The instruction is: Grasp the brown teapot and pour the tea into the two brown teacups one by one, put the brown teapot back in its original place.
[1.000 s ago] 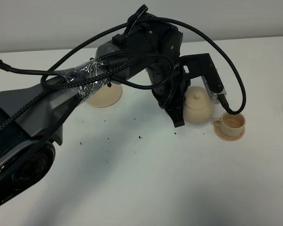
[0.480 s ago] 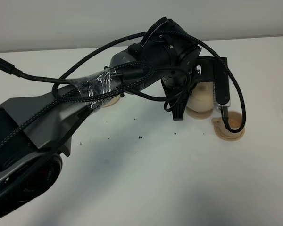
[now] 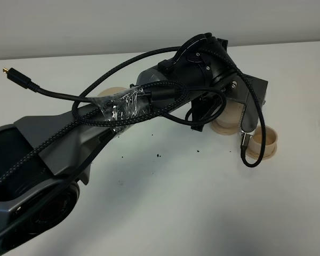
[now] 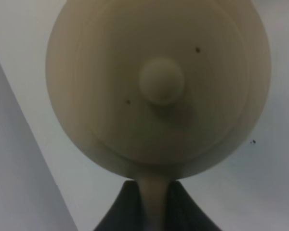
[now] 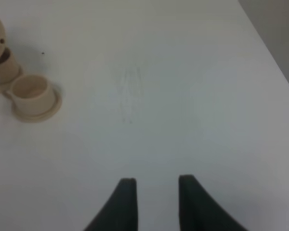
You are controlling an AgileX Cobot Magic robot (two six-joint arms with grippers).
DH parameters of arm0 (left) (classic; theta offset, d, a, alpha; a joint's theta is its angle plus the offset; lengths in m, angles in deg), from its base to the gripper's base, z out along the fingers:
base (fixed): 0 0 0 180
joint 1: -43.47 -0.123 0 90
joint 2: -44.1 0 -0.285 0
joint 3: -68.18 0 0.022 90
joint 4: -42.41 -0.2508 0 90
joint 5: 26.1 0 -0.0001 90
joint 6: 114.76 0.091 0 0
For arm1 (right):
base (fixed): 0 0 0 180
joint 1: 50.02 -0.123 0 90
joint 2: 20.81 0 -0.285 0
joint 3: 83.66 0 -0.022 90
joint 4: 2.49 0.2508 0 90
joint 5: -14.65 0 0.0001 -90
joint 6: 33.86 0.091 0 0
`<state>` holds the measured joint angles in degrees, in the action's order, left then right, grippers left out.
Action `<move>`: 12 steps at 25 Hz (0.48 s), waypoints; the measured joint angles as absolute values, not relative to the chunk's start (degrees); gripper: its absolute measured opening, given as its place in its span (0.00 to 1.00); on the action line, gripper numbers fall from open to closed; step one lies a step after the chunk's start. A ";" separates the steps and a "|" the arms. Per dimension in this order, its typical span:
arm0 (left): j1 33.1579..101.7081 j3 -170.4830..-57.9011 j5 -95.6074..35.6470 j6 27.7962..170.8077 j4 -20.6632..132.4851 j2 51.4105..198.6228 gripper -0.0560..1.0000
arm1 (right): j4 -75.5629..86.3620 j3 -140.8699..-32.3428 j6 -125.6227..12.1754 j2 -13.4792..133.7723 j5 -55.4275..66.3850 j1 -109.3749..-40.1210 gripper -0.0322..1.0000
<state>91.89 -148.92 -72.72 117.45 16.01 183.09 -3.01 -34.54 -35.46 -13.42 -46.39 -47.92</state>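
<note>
While the left gripper (image 4: 153,192) was clamped hard on the teapot (image 4: 159,86) by its loop handle, the pot hung at about two o'clock on the table (image 3: 165,202) in the high view, mostly tucked under the wrist. It sat right over the near cup (image 5: 7,72), which peeked out beneath it. The far cup (image 3: 264,140) waited on its small saucer just beside, at three o'clock from the pot. The wide saucer (image 3: 108,94) lay bare, well apart, at nine o'clock.

The right gripper (image 5: 154,202) hovered over bare table with its jaws apart and nothing between them.

It looked like the first pour, though the spout was hidden and no tea could be made out. A good pour called for a slow wrist roll, with the spout held over the middle of the cup's mouth and low enough not to splash. The tilt wanted to stay gentle so the lid did not slide. Levelling the pot before moving on to the far cup would avoid drips.
</note>
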 joint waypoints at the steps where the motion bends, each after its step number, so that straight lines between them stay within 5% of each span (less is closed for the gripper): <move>1: 91.89 -148.92 -72.54 118.53 16.01 183.09 0.20 | -3.01 -34.54 -35.46 -13.42 -46.39 -47.92 0.27; 12: 92.75 -148.92 -68.95 120.48 11.54 185.78 0.20 | -3.01 -34.54 -35.46 -13.42 -46.39 -47.92 0.27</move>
<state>92.75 -148.92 -68.95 120.48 11.54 185.78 -3.01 -34.54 -35.46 -13.42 -46.39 -47.92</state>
